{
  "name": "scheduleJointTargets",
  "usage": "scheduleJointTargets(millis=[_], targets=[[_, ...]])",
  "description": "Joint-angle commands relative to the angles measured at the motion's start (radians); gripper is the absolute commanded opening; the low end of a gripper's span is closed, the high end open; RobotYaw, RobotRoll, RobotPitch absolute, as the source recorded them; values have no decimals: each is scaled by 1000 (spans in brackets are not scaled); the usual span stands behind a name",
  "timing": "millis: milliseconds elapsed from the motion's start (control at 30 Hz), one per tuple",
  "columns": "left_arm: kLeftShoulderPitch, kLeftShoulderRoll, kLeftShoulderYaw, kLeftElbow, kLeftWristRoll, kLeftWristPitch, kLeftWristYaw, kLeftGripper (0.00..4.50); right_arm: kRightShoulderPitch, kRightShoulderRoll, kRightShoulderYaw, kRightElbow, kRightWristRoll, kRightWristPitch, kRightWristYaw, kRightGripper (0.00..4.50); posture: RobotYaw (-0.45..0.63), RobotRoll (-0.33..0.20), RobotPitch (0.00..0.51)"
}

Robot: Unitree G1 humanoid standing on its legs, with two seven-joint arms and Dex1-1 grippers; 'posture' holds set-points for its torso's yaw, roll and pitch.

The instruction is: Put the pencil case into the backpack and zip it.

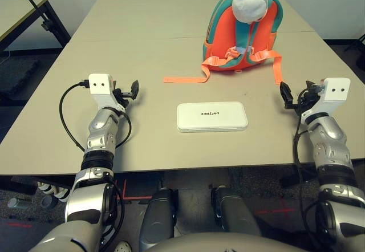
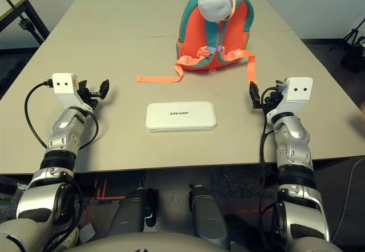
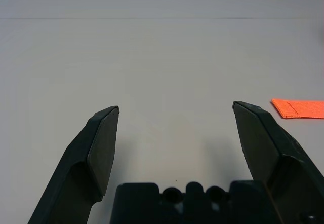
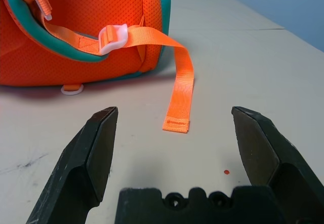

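I see both claws released and empty: left gripper and right gripper flank the pencil case, lying flat mid-table; the backpack stands beyond it, straps trailing

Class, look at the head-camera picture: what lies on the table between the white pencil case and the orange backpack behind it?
In the left eye view, one orange strap of the backpack lies flat there; otherwise bare table separates it from the pencil case.

A beige table carries the white pencil case; the backpack apparently lies beyond it.
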Motion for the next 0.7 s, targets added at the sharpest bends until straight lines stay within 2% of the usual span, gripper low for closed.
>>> scheduleJointTargets(millis=[33, 433, 567, 700], targets=[[2, -1, -1, -2, 7, 5, 1, 4500, -4, -3, 7, 7, -9, -1, 1, 4447, -67, 0, 117], [-2, -10, -4, -84, -19, 76, -11, 4500, -30, 1, 13, 28, -17, -5, 3, 4447, -49, 0, 104], [8, -9, -8, -168, -52, 173, -40, 4500, -38, 3, 17, 36, -19, -6, 8, 4447, -39, 0, 99], [26, -5, -30, -299, -119, 367, -111, 4500, -49, 3, 22, 54, -29, -13, 14, 4447, -40, 0, 96]])
